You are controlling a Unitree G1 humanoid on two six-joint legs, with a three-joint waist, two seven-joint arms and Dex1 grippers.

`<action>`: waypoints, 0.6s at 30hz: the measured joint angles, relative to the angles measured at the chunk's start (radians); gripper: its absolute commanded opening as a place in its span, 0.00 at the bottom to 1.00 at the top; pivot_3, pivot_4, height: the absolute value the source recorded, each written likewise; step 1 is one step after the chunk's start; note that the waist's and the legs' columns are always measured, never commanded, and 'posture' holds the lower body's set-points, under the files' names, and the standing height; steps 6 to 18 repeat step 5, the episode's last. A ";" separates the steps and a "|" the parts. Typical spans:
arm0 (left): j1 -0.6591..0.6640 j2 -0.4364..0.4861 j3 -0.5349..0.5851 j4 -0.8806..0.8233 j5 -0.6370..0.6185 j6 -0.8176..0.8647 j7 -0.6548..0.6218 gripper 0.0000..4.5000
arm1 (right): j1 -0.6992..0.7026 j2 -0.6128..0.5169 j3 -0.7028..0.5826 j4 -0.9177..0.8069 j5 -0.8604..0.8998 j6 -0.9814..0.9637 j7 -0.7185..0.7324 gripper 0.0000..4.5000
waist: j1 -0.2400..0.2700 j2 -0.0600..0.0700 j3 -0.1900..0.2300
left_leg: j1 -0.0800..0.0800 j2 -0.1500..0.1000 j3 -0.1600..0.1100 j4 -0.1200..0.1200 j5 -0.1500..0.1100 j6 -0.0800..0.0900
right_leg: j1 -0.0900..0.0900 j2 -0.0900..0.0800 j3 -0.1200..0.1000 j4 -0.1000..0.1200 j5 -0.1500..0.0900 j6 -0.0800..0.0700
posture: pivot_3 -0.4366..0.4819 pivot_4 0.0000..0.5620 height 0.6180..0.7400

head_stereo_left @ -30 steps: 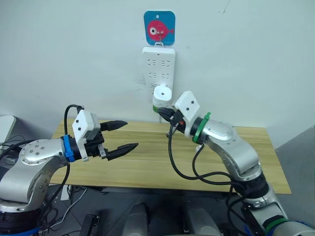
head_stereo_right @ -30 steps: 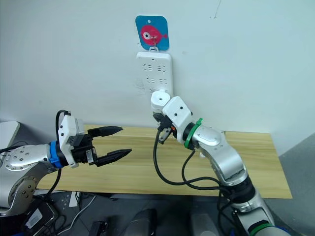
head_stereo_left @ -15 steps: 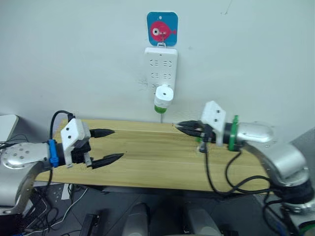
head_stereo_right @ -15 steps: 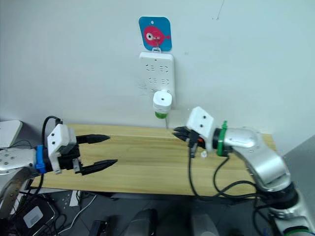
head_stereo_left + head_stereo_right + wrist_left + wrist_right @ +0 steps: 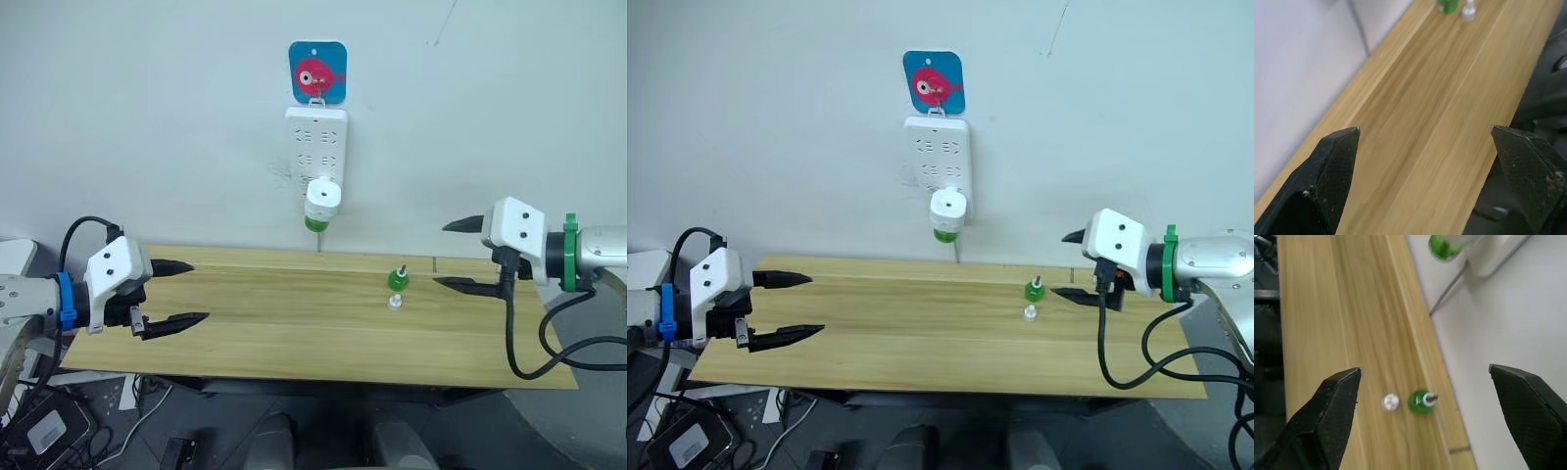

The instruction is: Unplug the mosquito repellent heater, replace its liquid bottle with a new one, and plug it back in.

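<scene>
1. Mosquito repellent heater (image 5: 322, 197) is plugged into the lower part of the white power strip (image 5: 315, 137) on the wall, above the rear edge of the tabletop (image 5: 294, 333). You see its white body w/ a green bottle base (image 5: 314, 223) hanging below it.
2. Power strip hangs under a blue square hook plate (image 5: 318, 71) w/ a pink fish on it; a thin cord runs from the strip down behind the tabletop.
3. On the tabletop, right of centre, a small green bottle (image 5: 397, 279) stands upright w/ a thin wick poking up. Just in front of it sits a small whitish cap (image 5: 394, 302), apart from it. Right wrist view shows the pair side by side near the wall edge.
4. Your right gripper (image 5: 460, 256) hovers just right of the green bottle, above the tabletop; jaws spread wide, nothing between them. Lower fingertip points at the bottle, not touching.
5. Your left gripper (image 5: 181, 293) hovers over the left end of the tabletop, well apart from bottle and heater; jaws also wide apart, holding nothing.
6. Left wrist view looks along the wood grain, w/ the green bottle and cap at the far end.
</scene>
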 measured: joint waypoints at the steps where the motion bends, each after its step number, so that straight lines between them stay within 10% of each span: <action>1: 0.000 0.000 0.004 -0.006 -0.006 0.013 0.002 1.00 | 0.007 -0.005 -0.004 0.006 -0.001 -0.013 0.008 0.99 | 0.001 0.000 -0.001 | 0.000 0.000 0.000 0.000 0.000 0.000 | 0.000 0.000 0.000 0.000 0.000 0.000 | 0.49 0.09 0.86; 18: 0.000 0.000 0.042 -0.029 -0.035 0.059 0.001 1.00 | 0.030 -0.013 -0.012 0.033 -0.016 -0.055 0.026 0.99 | 0.002 0.001 -0.009 | 0.000 0.000 0.001 0.000 0.000 0.000 | 0.000 0.000 0.000 0.000 0.000 0.000 | 0.50 0.10 0.86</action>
